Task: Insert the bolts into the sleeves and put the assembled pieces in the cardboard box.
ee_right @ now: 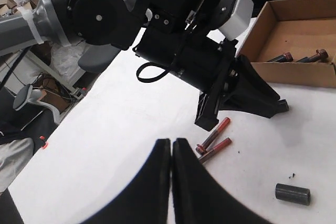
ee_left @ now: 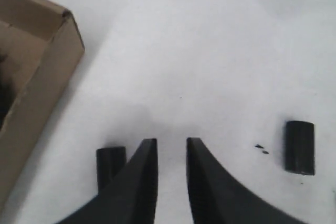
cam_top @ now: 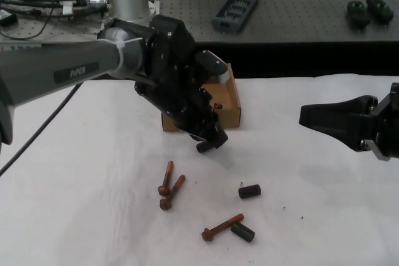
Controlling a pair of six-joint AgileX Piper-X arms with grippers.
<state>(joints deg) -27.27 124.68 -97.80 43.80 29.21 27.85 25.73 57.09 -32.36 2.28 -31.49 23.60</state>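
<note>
Two narrowly parted fingers are shown by the left gripper [ee_left: 171, 141], with nothing clasped between them; it is poised above the white cloth-covered bench [cam_top: 87, 216]. Just beside the outer face of one finger a short black cylindrical sleeve [ee_left: 110, 163] is seen, outside the gap; whether it is touched cannot be told. A second black sleeve [ee_left: 300, 147] is seen ahead of this gripper, off to the other side and apart from it. The open brown cardboard box [ee_left: 58, 66] is found close to the gripper, on the first sleeve's side, and two dark-shafted pieces with rust-red heads [ee_right: 283, 57] are seen inside it. A pair of rust-red bolts [cam_top: 167, 175] is seen on the cloth near the left gripper, on the side away from the box. A single rust-red bolt [cam_top: 221, 227] is seen farther off, next to a third black sleeve [cam_top: 242, 232]. The right gripper [ee_right: 171, 142] is pressed closed on nothing, well apart from the box.
</note>
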